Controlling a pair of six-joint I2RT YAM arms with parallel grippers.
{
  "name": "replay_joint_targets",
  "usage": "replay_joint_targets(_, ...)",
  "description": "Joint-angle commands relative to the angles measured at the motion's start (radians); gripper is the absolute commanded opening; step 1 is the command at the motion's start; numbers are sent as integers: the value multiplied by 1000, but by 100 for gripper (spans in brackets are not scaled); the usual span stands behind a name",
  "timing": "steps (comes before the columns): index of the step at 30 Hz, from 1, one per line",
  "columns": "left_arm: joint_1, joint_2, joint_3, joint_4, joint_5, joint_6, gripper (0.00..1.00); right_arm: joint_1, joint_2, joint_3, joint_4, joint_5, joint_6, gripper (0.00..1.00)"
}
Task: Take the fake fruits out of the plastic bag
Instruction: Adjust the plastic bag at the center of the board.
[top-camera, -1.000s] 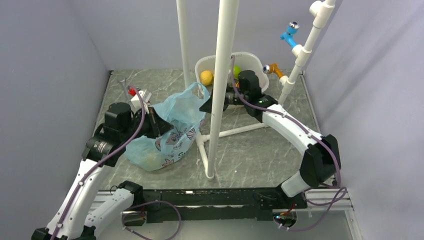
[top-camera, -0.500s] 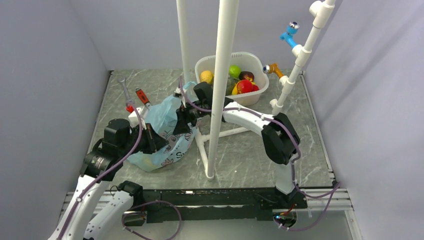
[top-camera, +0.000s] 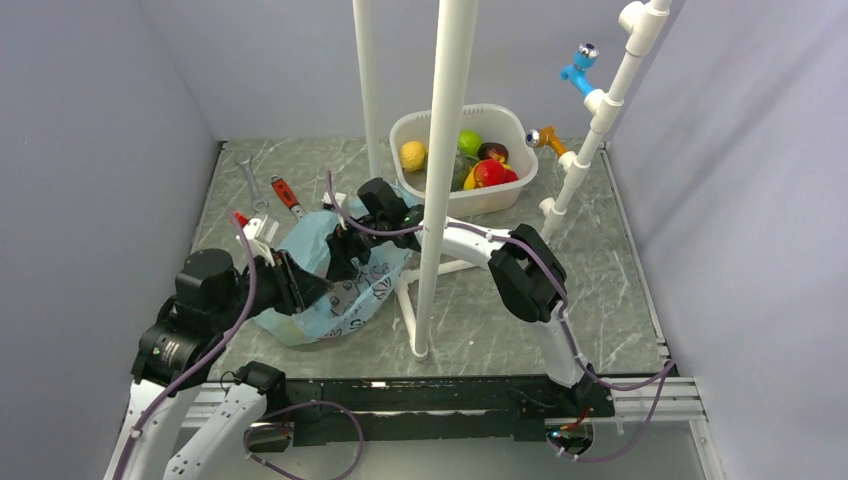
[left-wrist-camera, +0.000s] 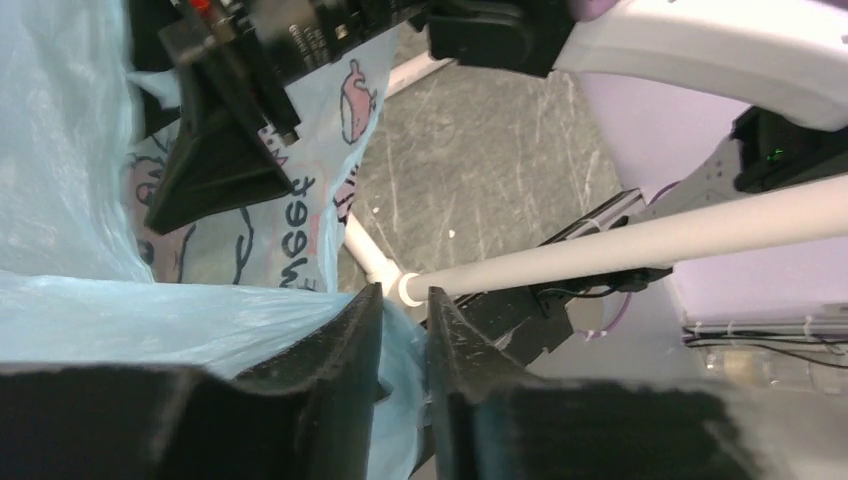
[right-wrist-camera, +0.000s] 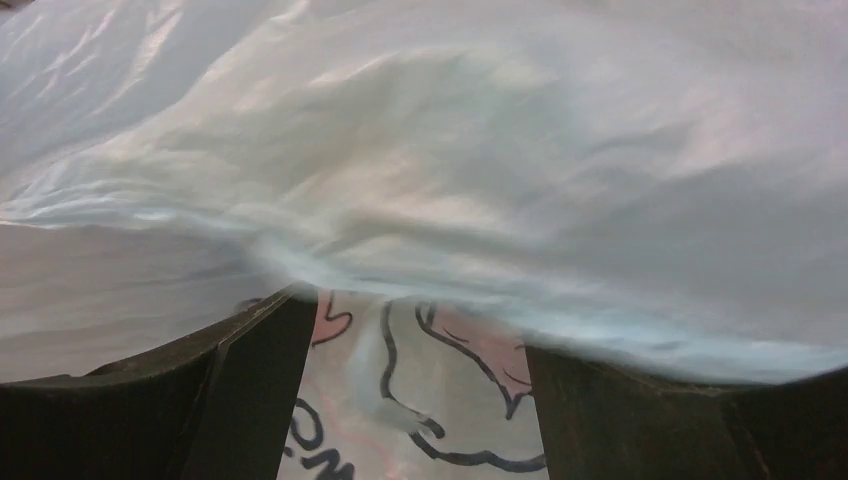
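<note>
Crinkled pale-blue plastic bag (top-camera: 308, 238); left hand (left-wrist-camera: 403, 303) pinches it, right hand (right-wrist-camera: 420, 400) wide.

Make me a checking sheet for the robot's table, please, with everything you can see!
Surface: grey marbled tabletop, no spills seen.
Job's things: thin light blue printed plastic bag crumpled at the left, contents hidden; glossy yellow, green and red plastic toy fruits in the white plastic tub.
Clutter: silver wrench and red-handled wrench beyond the bag.
Grippers: left gripper fingers nearly together, bag film in the slit; right gripper open, pushed against the bag.
Cables: purple cables along both arms.
Surroundings: white pipe frame standing mid-table, blue and orange fittings on it; plain pale walls.
</note>
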Motion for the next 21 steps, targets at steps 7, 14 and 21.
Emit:
replay_joint_targets(7, 1, 13, 240, -305, -379, 91, 90, 29, 12, -7, 214, 25, 70, 78)
replay_joint_targets(14, 3, 125, 212, -524, -652, -83, 92, 30, 4, -21, 222, 38, 70, 78)
replay_joint_targets(21, 3, -78, -122, -232, -699, -395, 39, 31, 15, -28, 252, -1, 91, 78)
